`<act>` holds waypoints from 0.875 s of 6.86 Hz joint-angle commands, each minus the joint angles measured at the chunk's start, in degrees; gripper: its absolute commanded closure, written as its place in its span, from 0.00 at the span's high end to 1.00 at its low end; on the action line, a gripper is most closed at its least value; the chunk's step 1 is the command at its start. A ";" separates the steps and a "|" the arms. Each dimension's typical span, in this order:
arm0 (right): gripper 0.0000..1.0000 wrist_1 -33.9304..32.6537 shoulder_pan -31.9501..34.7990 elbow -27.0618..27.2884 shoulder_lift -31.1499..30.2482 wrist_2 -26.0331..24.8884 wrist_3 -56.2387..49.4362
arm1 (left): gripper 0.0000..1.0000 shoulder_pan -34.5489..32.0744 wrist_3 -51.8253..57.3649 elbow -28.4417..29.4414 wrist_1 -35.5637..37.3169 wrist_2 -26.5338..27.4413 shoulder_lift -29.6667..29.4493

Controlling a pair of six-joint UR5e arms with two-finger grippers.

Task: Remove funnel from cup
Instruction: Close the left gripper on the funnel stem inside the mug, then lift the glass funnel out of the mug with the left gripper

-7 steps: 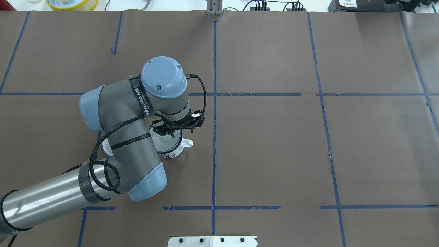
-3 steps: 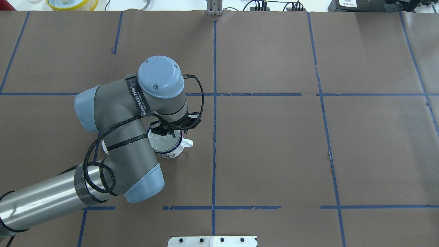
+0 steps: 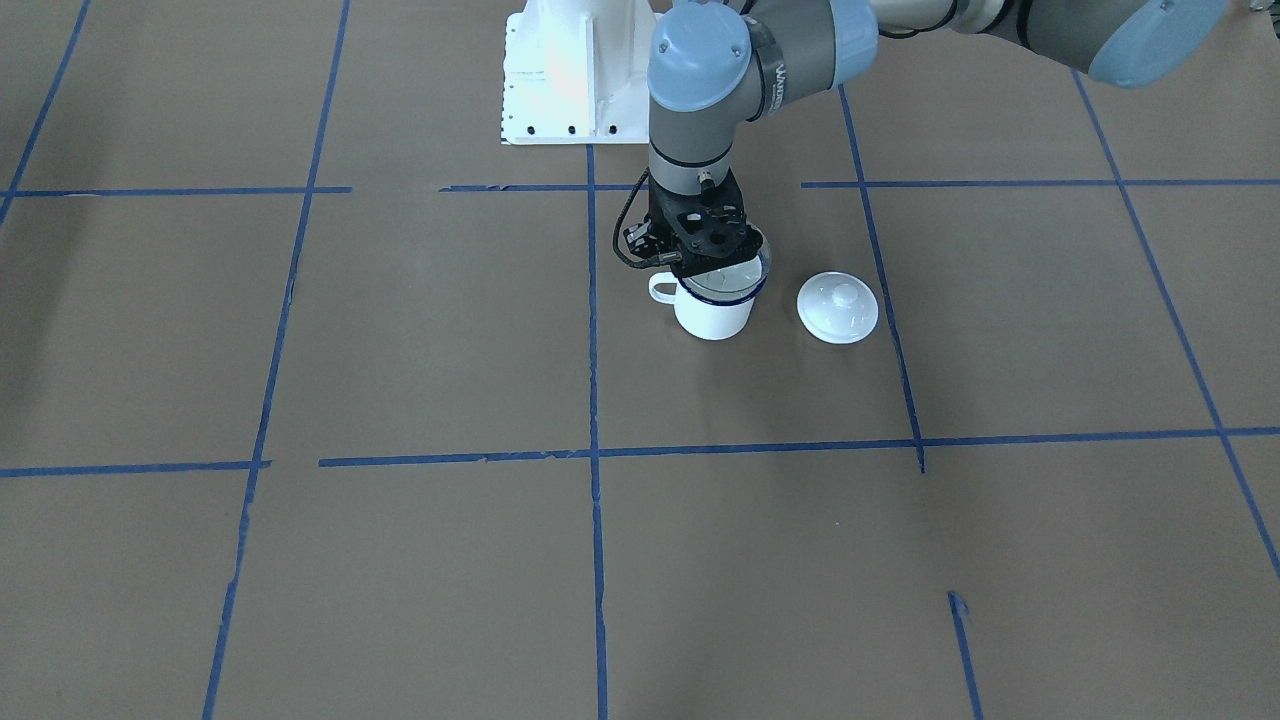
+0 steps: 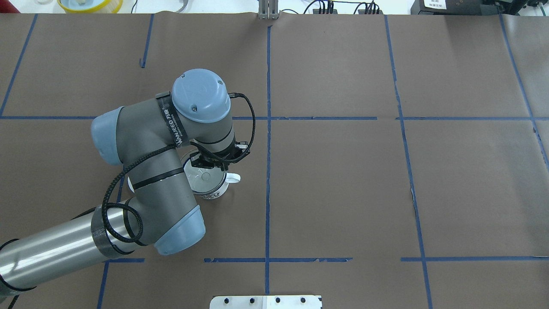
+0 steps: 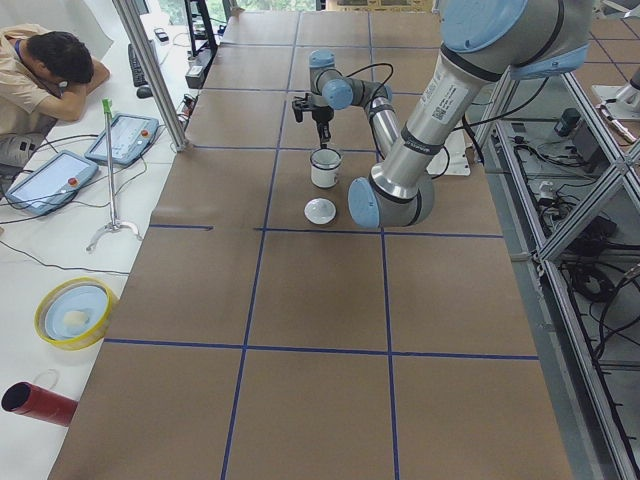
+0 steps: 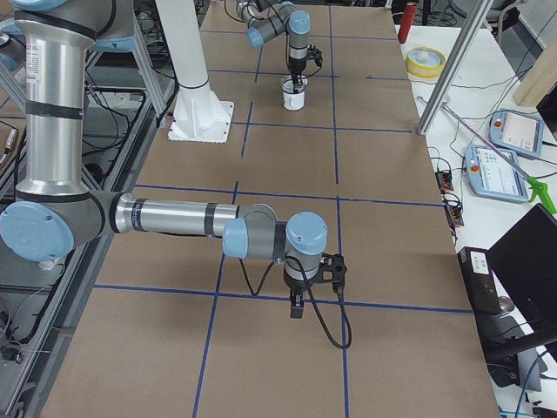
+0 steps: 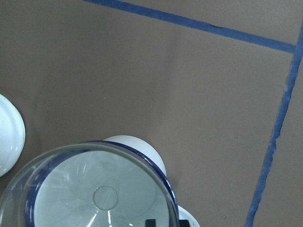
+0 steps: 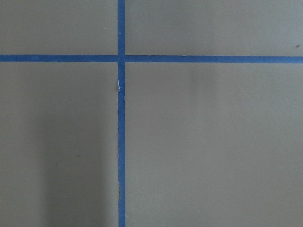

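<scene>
Front-facing view: left arm in from the upper right, wrist turned straight down, left end effector (image 3: 705, 262) at the top of the funnel (image 3: 742, 270), just above centre. Funnel seated in the cup (image 3: 712, 315), clear bowl rising over the blue rim. Fingers masked by the black body; cannot tell whether spread or pinching the rim. White knobbed lid (image 3: 838, 307) just right of the cup, apart from it, on the brown worktop (image 3: 400, 350).

Overhead view: forearm from the lower left, elbow folded, left end effector (image 4: 211, 164) over the upper edge of the funnel (image 4: 201, 180); cup (image 4: 214, 194) handle pointing right.

Left side view: left arm large, looping from the upper right down to the cup (image 5: 325, 170); lid (image 5: 320, 211) just below it. Seated person (image 5: 45, 70) at upper left.

Right side view: right arm near, right end effector (image 6: 298, 309) pointing down well above the worktop at lower centre, well apart from the cup (image 6: 295, 96) at top; cannot tell whether spread or pressed together.

Left wrist view: funnel (image 7: 71, 189) and cup (image 7: 142, 146) at lower left, lid (image 7: 9, 135) at the left edge, blue tape (image 7: 274, 132) at right.

Right wrist view: worktop (image 8: 213, 142) and crossing blue tape (image 8: 121, 58).
</scene>
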 commanded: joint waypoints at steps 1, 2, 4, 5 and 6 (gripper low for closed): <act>1.00 0.00 0.00 0.00 0.00 0.00 0.00 | 0.00 -1.09 2.51 -7.80 6.33 0.07 -0.43; 1.00 0.00 0.00 0.00 0.00 0.00 0.00 | 0.00 -4.24 2.51 -10.89 6.53 -0.02 -1.22; 1.00 0.00 0.00 0.00 0.00 0.00 0.00 | 0.00 -10.93 -0.37 -13.81 6.01 0.24 -2.11; 1.00 0.00 0.00 0.00 0.00 0.00 0.00 | 0.00 -11.29 -10.22 -13.64 1.04 5.90 -1.67; 1.00 0.00 0.00 0.00 0.00 0.00 0.00 | 0.00 -11.56 -18.67 -12.95 -10.15 11.44 1.20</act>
